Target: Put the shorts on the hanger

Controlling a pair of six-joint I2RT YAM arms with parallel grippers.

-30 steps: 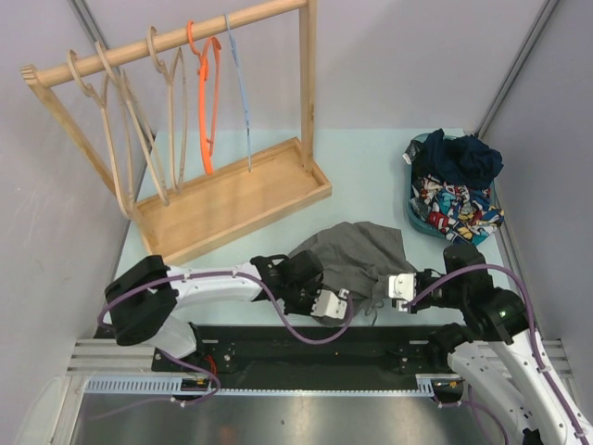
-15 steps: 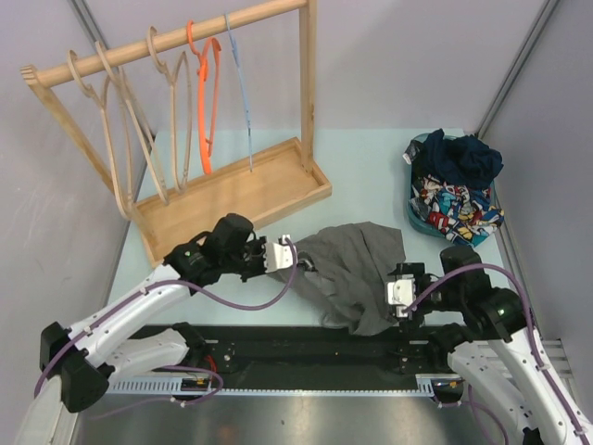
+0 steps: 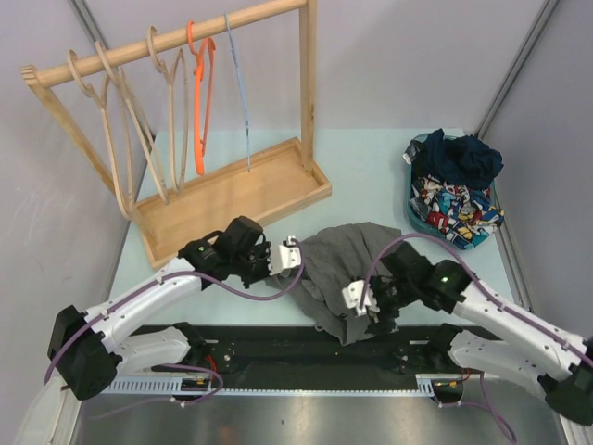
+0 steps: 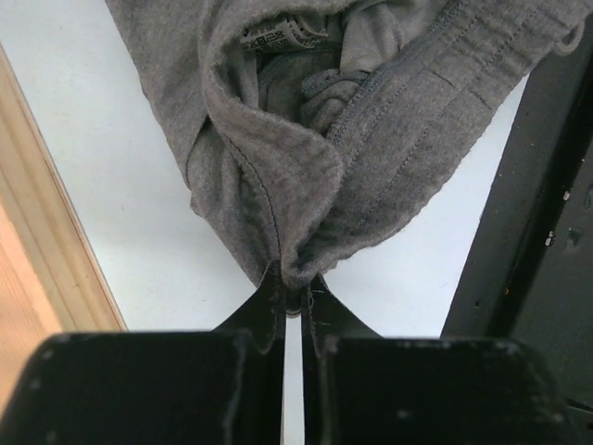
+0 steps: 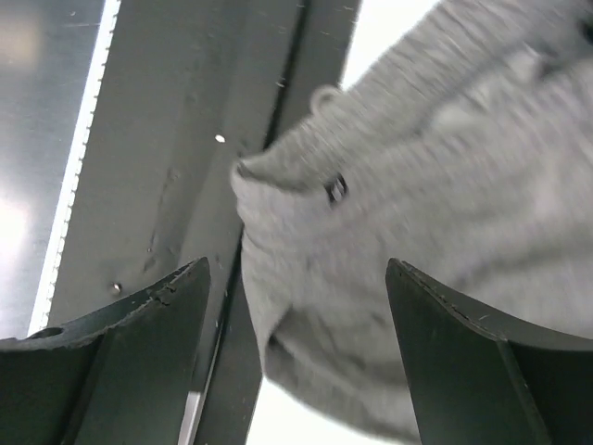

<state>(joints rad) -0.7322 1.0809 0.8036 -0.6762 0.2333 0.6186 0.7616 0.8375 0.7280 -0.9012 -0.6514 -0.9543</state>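
Two grippers: the left gripper [image 3: 295, 248] is pinched tight on a folded edge of the shorts [image 3: 357, 255]. The right gripper [image 3: 361, 301] is spread wide and holds nothing.
Shorts: bunched on the table [image 3: 371, 176] between the arms, with the near edge spilling onto the black base rail [image 3: 278, 338].
Left wrist view: grey cloth [image 4: 315, 139] gathers into the closed fingertips [image 4: 295, 287].
Right wrist view: the hem [image 5: 417, 185] lies between the parted fingers [image 5: 148, 315], apparently untouched (the view is blurred, so depth is hard to read).
Hanger: the light-blue hanger [image 3: 243, 93] hangs on the wooden rack [image 3: 232, 199], well apart from the cloth and not yet handled.
Step in hand: probably getting a second grip, so the shorts can be spread.
Next move: the right fingers should close on the hem, then the left fingers open.
Change: half a second ago the right gripper sat further right. It has swung left to the near hem, and the left has barely shifted.
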